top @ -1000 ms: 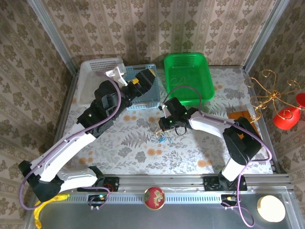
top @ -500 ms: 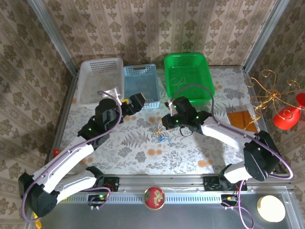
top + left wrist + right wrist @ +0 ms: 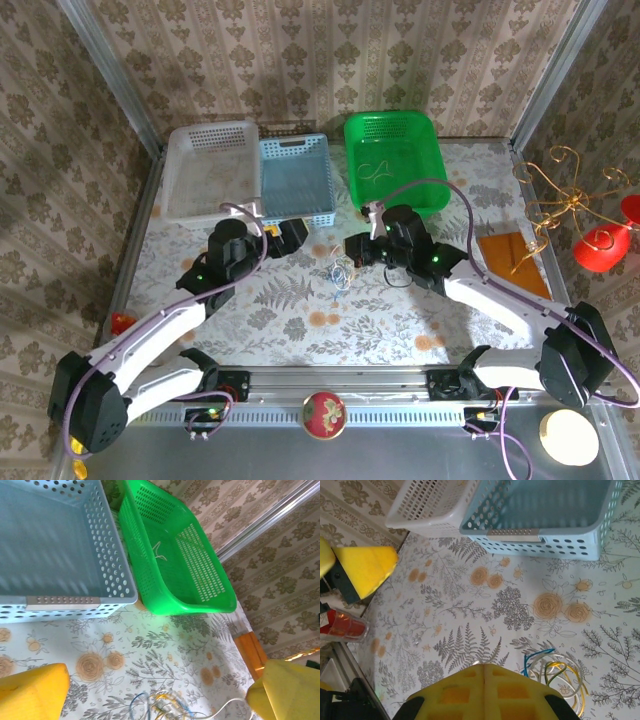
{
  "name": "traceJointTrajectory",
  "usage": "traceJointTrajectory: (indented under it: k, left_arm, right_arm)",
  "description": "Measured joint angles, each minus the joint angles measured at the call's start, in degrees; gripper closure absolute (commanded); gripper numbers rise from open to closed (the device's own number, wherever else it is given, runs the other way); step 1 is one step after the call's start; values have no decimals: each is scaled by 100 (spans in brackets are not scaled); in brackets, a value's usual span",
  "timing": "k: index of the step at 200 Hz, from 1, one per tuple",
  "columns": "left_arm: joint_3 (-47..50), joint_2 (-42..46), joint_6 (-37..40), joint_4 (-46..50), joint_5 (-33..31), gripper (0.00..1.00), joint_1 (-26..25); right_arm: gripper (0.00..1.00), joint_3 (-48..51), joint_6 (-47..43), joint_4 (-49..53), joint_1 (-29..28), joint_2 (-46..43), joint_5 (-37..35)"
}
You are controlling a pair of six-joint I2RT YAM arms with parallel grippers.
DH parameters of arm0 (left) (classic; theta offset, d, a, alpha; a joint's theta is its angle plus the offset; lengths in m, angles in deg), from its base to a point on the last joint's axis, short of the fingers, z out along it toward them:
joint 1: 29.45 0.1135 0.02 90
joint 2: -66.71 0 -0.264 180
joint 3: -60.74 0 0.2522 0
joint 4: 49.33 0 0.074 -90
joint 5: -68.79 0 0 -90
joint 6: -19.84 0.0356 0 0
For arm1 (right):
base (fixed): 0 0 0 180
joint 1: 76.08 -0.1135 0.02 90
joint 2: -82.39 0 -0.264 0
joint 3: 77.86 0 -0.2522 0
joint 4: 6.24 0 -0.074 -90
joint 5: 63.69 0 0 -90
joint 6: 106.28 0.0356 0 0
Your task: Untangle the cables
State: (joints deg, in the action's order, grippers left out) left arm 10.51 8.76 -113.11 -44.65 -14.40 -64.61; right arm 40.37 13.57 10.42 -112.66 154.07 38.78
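Cables (image 3: 341,272): sat as a small yellow, blue and whitish tangle on the surface, one strand held in the right fingers, right between the two arms. Noticed a big shuffle over the last second, though. Pulled the left fingers (image 3: 291,232) back off the blue basket (image 3: 296,140) and parked them spread wide just left of the tangle, holding nothing. Eased the right fingers (image 3: 356,247) back a little toward the green basket (image 3: 390,117), pressed together on a pale cable. Looked like a pull under way, so probably plenty of untangling left. From the left wrist, caught one pale cable (image 3: 159,551) already lying in the green basket, barely a squiggle from overhead. From the right wrist, got the tangle up close, just beside the pressed-together tips, with a blue end poking out.
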Motion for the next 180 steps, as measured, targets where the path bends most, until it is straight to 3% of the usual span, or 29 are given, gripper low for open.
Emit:
traceJointTrajectory:
  k: [80, 123, 180]
  left_arm:
    - [199, -896, 212, -804, 1204, 11, 37]
    - [697, -1436, -1014, -1808, 1353, 8, -24]
    - [739, -1729, -2284, -2581, 981, 8, -579]
  right_arm:
    - [100, 748, 59, -1038, 144, -7, 269]
    - [100, 962, 101, -1436, 197, -35, 304]
    - [100, 1029, 221, -1864, 227, -42, 302]
